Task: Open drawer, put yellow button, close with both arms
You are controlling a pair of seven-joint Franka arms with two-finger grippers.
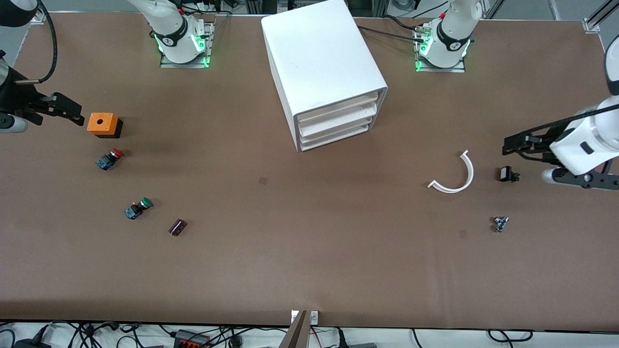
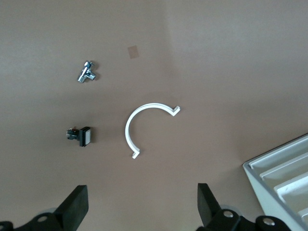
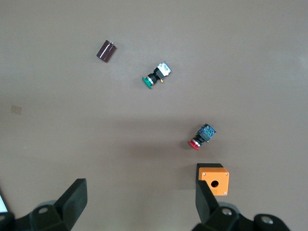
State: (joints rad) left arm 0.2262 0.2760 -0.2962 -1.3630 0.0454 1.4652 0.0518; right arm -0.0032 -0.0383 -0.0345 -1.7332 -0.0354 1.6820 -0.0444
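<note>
white cabinet (image 1: 321,63), orange box (image 1: 102,124), brown table (image 1: 309,251)

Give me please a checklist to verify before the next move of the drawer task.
1. Top drawer open: not ok, it is shut.
2. Left gripper open and empty: ok, over the table near the white curved piece.
3. Right gripper open and empty: ok, over the table by the orange box.
4. Yellow button found: ok, it is the orange box by the right gripper.
</note>
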